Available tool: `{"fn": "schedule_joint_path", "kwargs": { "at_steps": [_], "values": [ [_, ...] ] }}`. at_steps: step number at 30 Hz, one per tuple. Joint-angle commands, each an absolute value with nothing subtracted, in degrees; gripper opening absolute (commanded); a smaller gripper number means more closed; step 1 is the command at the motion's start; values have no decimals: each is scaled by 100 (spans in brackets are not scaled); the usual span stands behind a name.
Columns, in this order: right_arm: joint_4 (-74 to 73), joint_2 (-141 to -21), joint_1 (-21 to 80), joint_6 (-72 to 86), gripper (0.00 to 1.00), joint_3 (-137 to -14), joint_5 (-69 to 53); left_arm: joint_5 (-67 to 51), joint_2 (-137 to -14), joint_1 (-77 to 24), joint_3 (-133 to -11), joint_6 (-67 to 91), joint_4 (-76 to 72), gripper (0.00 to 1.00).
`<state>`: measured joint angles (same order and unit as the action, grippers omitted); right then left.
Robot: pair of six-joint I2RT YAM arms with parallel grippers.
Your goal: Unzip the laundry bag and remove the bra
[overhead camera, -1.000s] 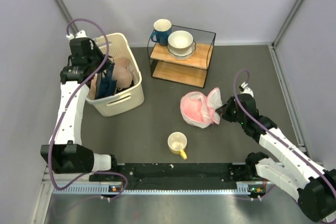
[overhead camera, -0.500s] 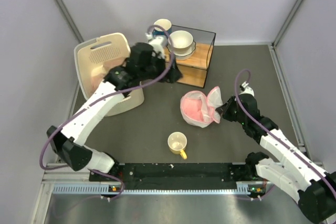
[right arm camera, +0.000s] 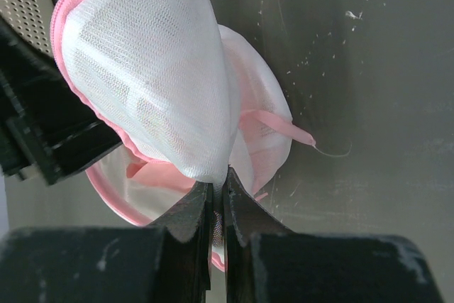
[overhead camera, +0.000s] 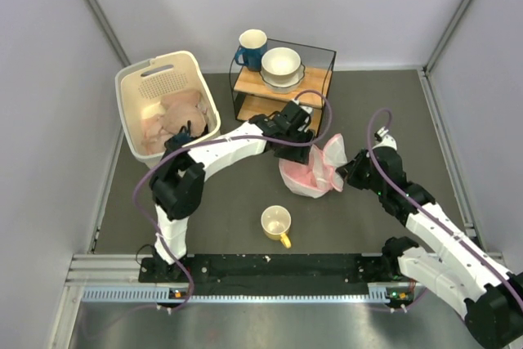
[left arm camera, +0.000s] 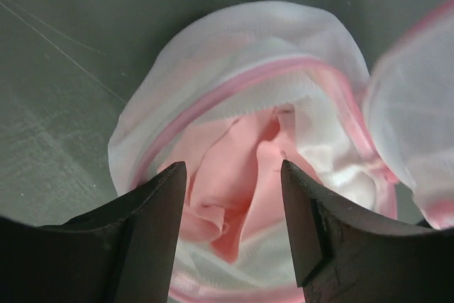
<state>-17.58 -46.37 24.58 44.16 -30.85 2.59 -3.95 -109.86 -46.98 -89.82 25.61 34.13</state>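
Observation:
The laundry bag (overhead camera: 304, 182) lies unzipped on the dark table, and its white mesh lid (overhead camera: 335, 153) with a pink rim stands folded up. My right gripper (overhead camera: 348, 176) is shut on the lower edge of that lid (right arm camera: 149, 69), as the right wrist view (right arm camera: 217, 188) shows. Inside the open bag lies the bright pink bra (left arm camera: 237, 168). My left gripper (overhead camera: 297, 149) hangs over the bag's mouth, open. Its dark fingers (left arm camera: 152, 225) stand on either side of the bra, and the gripper (left arm camera: 233, 175) grips nothing.
A cream slotted basket (overhead camera: 131, 96) with peach cloths (overhead camera: 173, 114) stands at the back left. A black wire shelf (overhead camera: 323, 79) holds a white bowl (overhead camera: 281, 64), with a blue mug (overhead camera: 250, 46) beside it. A yellow mug (overhead camera: 276, 223) stands in front of the bag.
My left arm has swung from the basket across to the laundry bag and its gripper has opened. The basket tipped up and has settled back. The right arm stayed still.

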Motion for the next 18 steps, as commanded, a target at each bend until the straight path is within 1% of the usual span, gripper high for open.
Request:
{"fn": "schedule_joint_path", "kwargs": {
  "at_steps": [1,2,3,4,6,7,8,10,12,13,14,16,18],
  "values": [
    [-1723,-4482,2426,4430,0,-3111,220,228,-11337,-4799,-9641,2601,3577,61],
    [-1723,-4465,2417,4438,0,-3094,228,359,-11451,-4808,-9668,2610,3603,63],
    [-1723,-4430,2426,4447,0,-3068,229,421,-11487,-4808,-9633,2654,3647,73],
    [-1714,-4421,2417,4465,0,-3059,237,483,-11505,-4816,-9589,2672,3639,78],
    [-1723,-4395,2426,4491,0,-3041,255,544,-11531,-4834,-9423,2681,3499,85],
    [-1723,-4395,2426,4491,0,-3041,264,728,-11575,-4860,-9404,2689,3472,91],
    [-1731,-4403,2417,4500,0,-3050,264,816,-11706,-4886,-9413,2689,3472,93],
    [-1731,-4395,2426,4491,0,-3067,281,1036,-11856,-4966,-9387,2716,3428,92],
    [-1740,-4377,2426,4483,0,-3076,316,1212,-12058,-5053,-9369,2777,3410,88],
    [-1749,-4342,2426,4482,0,-3076,334,1361,-12119,-5097,-9378,2795,3401,84],
    [-1766,-4307,2426,4482,0,-3085,369,1589,-12216,-5124,-9387,2804,3471,82],
    [-1784,-4219,2426,4491,0,-3085,448,1635,-12261,-5168,-9404,2874,3507,79],
    [-1828,-4166,2417,4491,0,-3085,509,1582,-12322,-5194,-9396,2892,3507,68]
  ]
}}
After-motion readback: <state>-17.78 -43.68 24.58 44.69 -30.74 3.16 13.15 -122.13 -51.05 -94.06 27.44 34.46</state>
